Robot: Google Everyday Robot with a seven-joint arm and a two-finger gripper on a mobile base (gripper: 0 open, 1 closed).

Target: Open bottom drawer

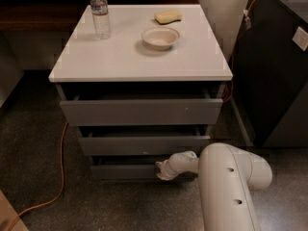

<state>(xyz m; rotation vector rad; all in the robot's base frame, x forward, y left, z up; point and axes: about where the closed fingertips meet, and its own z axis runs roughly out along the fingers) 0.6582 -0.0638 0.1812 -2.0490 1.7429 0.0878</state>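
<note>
Gripper [162,170] sits low at the bottom drawer [122,172], beneath the front edge of the white cabinet top [139,61] and a little right of its middle. It is touching or just at the drawer's upper lip, where a dark gap shows above the flat grey front. It is about a quarter open and closing; I cannot tell whether it has a real hold or only rests there. The white arm [226,186] reaches in from the lower right.

By my reading, the step in hand is catching that lip; the drawer looks barely out, so the opening is hardly begun. Next comes a straight, level pull away from the cabinet, without slipping off the handleless front.

On top, a water bottle [99,11] stands near the back left corner, with a sponge [168,17] toward the back edge and a bowl [160,37] just in front of it.
</note>
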